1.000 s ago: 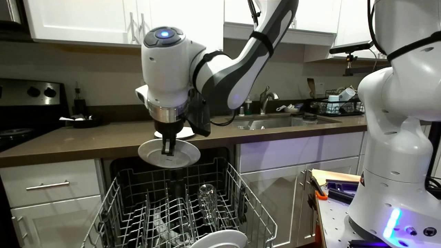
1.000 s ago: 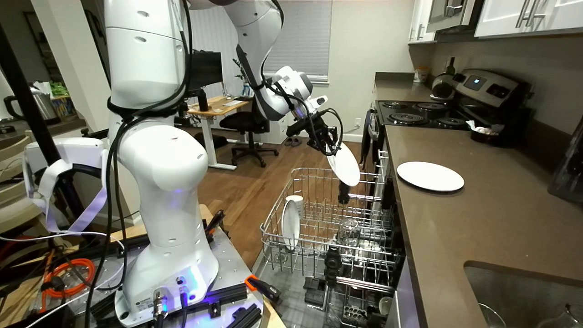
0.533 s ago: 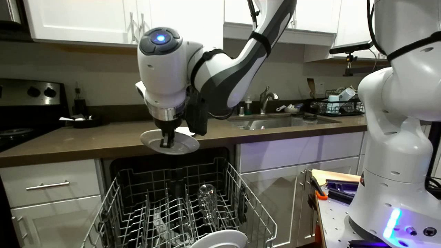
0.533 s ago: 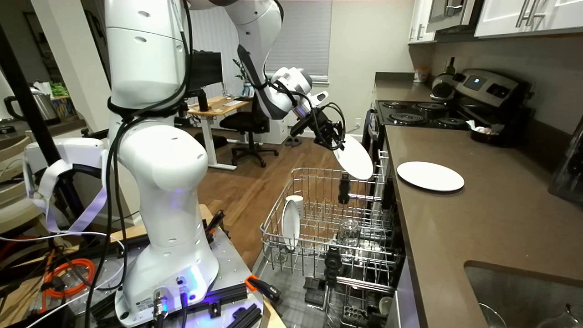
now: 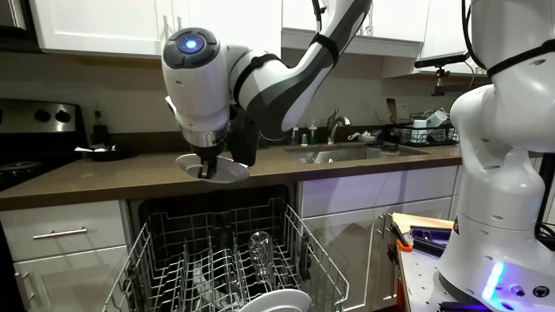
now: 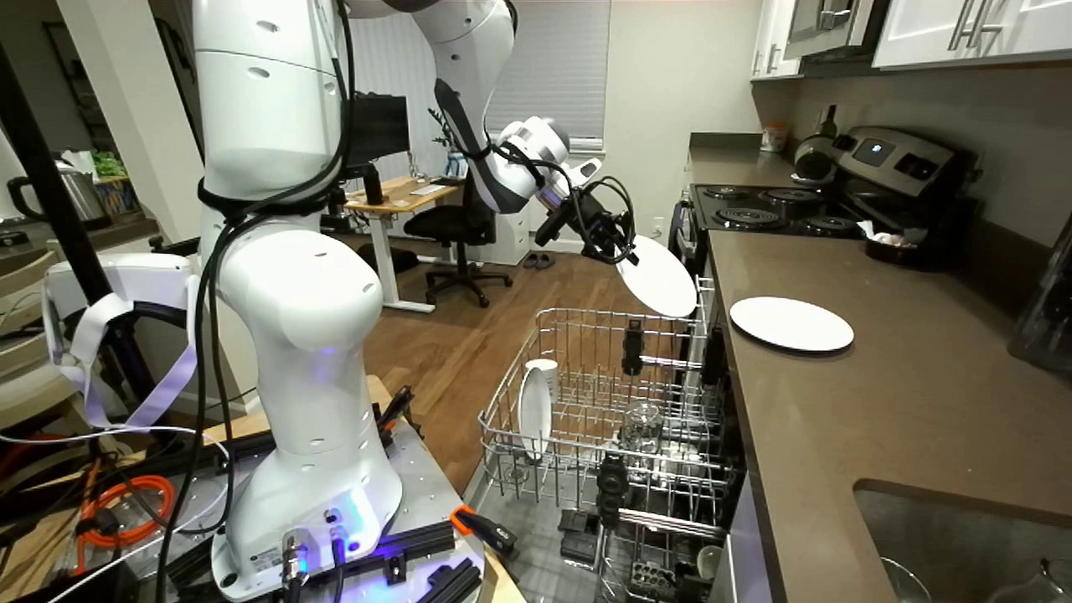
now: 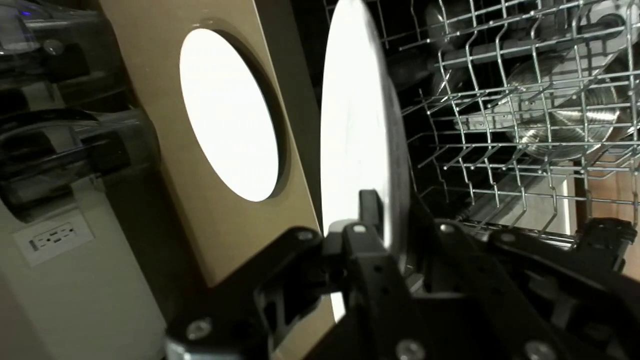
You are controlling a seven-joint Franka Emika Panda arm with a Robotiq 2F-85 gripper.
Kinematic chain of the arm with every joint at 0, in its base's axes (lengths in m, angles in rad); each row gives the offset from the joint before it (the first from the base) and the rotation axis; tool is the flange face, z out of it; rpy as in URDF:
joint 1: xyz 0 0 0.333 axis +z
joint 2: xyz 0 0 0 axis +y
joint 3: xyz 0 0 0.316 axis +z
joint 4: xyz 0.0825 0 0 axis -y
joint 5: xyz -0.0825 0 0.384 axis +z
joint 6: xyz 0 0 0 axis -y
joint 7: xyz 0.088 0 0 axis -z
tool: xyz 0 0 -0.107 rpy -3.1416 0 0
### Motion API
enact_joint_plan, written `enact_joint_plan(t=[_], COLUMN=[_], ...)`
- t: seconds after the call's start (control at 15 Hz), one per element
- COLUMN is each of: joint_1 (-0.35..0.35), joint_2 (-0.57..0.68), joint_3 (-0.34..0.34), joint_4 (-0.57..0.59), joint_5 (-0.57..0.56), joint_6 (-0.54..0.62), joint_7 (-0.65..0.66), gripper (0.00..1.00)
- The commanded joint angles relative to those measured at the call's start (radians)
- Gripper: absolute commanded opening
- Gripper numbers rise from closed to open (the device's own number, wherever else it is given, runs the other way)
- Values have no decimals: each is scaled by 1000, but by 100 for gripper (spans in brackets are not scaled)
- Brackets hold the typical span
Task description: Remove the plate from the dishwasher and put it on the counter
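The gripper [image 5: 207, 171] pinches a tilted plate [image 6: 662, 280] by its rim, likely to leave its underside free for setting down, above the dishwasher rack [image 6: 612, 479], just off the front edge of the counter [image 6: 913, 402], near which another plate [image 6: 791, 323] lies.

In an exterior view, the upper cabinets [image 5: 247, 21] clip to white; the wall [image 5: 130, 91] beneath is dim; the dishwasher [image 5: 260, 193] interior is near black; the base lamp [image 5: 494, 279] glows blue; in the wrist view, the held plate [image 7: 350, 120] and the resting plate [image 7: 230, 115] on the counter [image 7: 240, 235] are overexposed; shadow borders the resting plate's right edge; the gripper [image 7: 395, 220] is out of focus.
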State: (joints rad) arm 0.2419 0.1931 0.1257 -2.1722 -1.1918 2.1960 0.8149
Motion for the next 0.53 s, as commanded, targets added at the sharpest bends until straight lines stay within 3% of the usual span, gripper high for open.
enact_joint_plan(t=[0.0,0.47], joint_1=[2,-3], joint_2=[1,31], joint_3=[11,9], joint_4=[29,71], joint_5=[-54,-138], joint_6=[-65,-150], joint_7=[45,113], gripper=[8,8])
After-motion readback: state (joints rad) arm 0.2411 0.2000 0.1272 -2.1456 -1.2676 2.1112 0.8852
